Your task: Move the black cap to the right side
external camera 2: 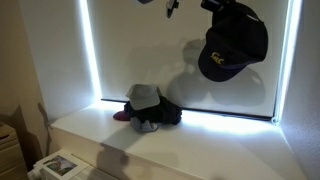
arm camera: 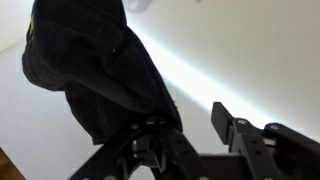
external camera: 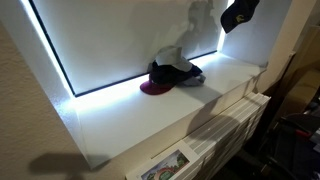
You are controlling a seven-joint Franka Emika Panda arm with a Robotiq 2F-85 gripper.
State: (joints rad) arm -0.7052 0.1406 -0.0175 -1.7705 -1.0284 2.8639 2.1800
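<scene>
Gripper fingers fill the bottom of the wrist view, dark against the white background. You've got the black cap hanging straight off the left one. Its cloth bunches at the left finger and spreads away toward the top left of that view. The right finger shows a sliver of white between itself and the cloth, and the space between the fingers is clear. The cap is off the ledge and hanging free, so call it hung from the left finger only.

In both exterior views the black cap is up in the air, well above the ledge and touching nothing below. It carries a yellow mark that reads 'Cal'. Most of the gripper is cut off by the top edge there, so the cap sits directly under it.

Three more caps are piled on the ledge against the back panel: a maroon cap on the left edge of the pile, a dark cap with blue-grey parts touching it, and a grey cap on top. Your black cap is right of that pile and well apart from it.

Bright light strips run along the panel's edges. A printed sheet lies at the near side, lower than the ledge.
</scene>
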